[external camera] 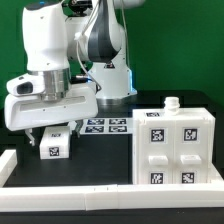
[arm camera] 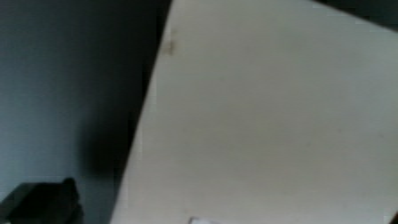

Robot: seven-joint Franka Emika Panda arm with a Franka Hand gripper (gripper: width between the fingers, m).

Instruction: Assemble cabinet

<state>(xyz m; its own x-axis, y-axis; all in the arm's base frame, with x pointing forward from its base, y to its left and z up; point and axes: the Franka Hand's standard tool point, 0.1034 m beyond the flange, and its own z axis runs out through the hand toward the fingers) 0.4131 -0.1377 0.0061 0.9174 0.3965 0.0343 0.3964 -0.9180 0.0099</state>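
The cabinet (external camera: 175,146) is a large white box on the exterior view's right, its tagged face of two tall door panels towards the camera and a small knob on top. My gripper (external camera: 52,132) hangs at the exterior view's left, its fingers spread on either side of a small white tagged part (external camera: 53,147) that rests on the black table. In the wrist view this part is a blurred white surface (arm camera: 267,120) filling most of the frame. One dark finger (arm camera: 39,202) shows beside it with a dark gap between. The other finger is hidden.
The marker board (external camera: 105,125) lies flat behind the gripper, at the foot of the arm's base. A long white border rail (external camera: 100,193) runs along the front, and another (external camera: 6,165) along the exterior view's left edge.
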